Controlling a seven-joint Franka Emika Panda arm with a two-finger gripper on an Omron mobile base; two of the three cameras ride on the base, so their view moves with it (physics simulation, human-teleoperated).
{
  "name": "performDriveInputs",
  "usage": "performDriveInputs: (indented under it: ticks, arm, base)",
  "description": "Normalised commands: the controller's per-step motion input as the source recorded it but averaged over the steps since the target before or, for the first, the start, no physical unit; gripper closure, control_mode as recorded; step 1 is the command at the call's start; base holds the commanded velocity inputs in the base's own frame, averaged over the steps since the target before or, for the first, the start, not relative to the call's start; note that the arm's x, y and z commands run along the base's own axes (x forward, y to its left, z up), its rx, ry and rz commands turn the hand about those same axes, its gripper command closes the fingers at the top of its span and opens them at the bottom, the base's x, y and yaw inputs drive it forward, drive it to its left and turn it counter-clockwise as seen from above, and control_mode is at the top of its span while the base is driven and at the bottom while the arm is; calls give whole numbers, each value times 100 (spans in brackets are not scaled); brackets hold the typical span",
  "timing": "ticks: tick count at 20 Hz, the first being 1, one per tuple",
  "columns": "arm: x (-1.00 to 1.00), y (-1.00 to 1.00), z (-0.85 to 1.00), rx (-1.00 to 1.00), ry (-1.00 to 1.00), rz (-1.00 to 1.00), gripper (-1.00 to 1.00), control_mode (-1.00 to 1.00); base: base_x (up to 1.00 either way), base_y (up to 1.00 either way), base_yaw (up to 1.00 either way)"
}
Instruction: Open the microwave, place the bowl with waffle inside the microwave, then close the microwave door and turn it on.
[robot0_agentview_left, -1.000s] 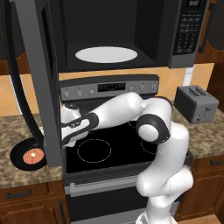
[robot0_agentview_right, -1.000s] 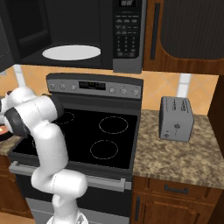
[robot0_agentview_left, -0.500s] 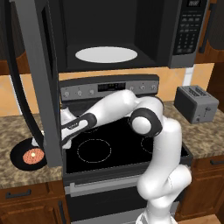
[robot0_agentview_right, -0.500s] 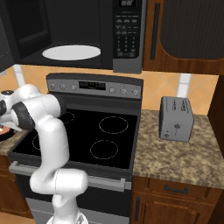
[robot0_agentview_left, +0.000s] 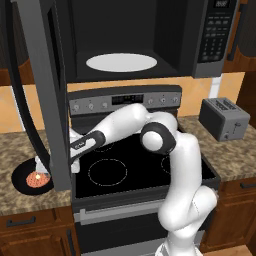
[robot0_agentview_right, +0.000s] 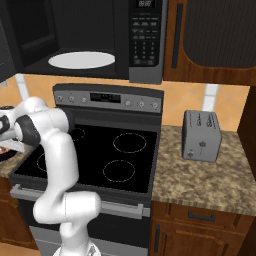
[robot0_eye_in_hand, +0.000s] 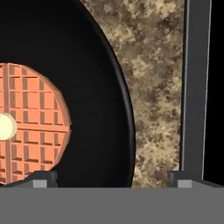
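the end effector (robot0_eye_in_hand: 111, 178) is held with fingertips spread apart, nothing clamped, just above the bowl (robot0_eye_in_hand: 94, 87); the waffle (robot0_eye_in_hand: 30, 124) is seen inside it, on the desk (robot0_eye_in_hand: 153, 83), beside the opened microwave door (robot0_agentview_left: 42, 90).

Open gripper (robot0_eye_in_hand: 111, 179) straddles the bowl (robot0_eye_in_hand: 100, 87) rim over bare granite counter (robot0_eye_in_hand: 153, 78), with the swung-open microwave door (robot0_eye_in_hand: 194, 87) crowding its right fingertip.

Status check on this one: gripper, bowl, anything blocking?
Gripper open, low over the counter, holding nothing. Shallow black bowl with orange-pink gridded waffle on speckled granite counter, ungrasped. Grey-framed microwave door open, hanging beside the hand.
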Motion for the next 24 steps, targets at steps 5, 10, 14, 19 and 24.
performDriveInputs:
  ticks: [5, 10, 14, 19, 24]
  arm:
    - [18, 1, -43, -5, 0, 0, -100, -100]
    - [5, 1, -15, 0, 0, 0, 100, -100]
    - [0, 0, -15, 0, 0, -1, 100, -100]
    - [-9, -42, -17, 9, -5, -24, 100, -100]
    - [-27, -59, 10, 26, -18, -30, 100, -100]
  base:
    - [0, 0, 0]
    - [0, 0, 0]
    - [0, 0, 0]
    - [0, 0, 0]
    - [0, 0, 0]
